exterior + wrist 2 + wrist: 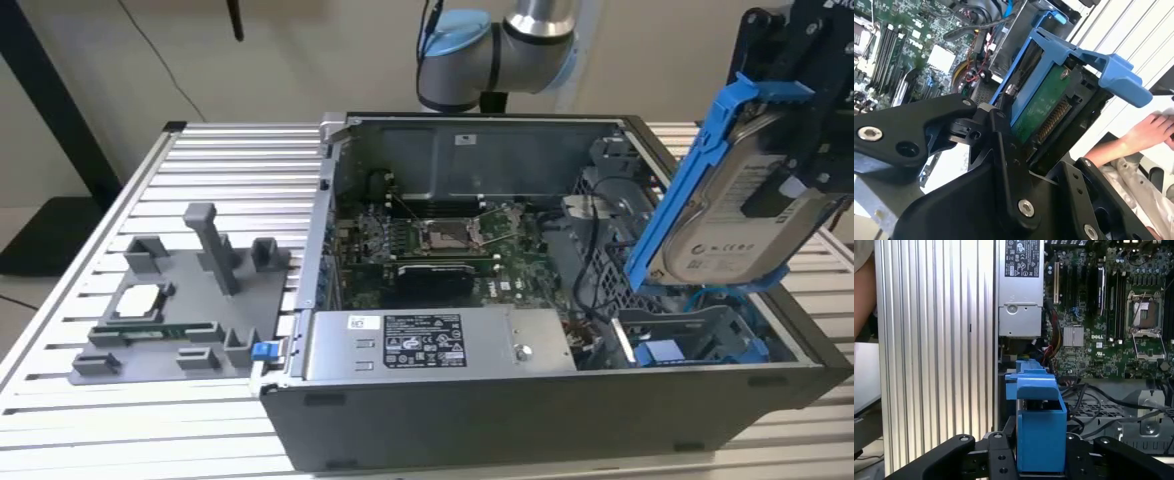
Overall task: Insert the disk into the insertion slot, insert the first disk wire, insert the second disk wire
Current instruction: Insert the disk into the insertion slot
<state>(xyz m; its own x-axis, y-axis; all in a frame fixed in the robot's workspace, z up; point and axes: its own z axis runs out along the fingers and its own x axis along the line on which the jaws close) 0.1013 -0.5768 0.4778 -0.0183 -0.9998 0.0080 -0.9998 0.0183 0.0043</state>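
My gripper (pixel 790 165) is shut on the disk (pixel 738 215), a silver-grey drive with a white label in a bright blue carrier. It hangs tilted, nearly on edge, above the case's corner at the exterior view's right. Just below its lower end is the insertion slot (pixel 694 335) in the grey drive cage; the disk is outside it. In the second wrist view the disk's green board (pixel 1046 107) and blue carrier (pixel 1081 55) sit between my black fingers (pixel 1004 150). In the first wrist view the carrier (pixel 1039 432) stands between the fingers (pixel 961 452). Dark cables (pixel 594 265) lie beside the cage; I cannot tell which are the disk wires.
The open computer case (pixel 534 400) lies on a slatted metal table (pixel 200 160). Inside are the power-supply box (pixel 427 345) and motherboard (pixel 441 235). A grey fixture plate (pixel 174 300) with parts sits at the exterior view's left. A person's hand (pixel 1154 131) is beyond the table's edge.
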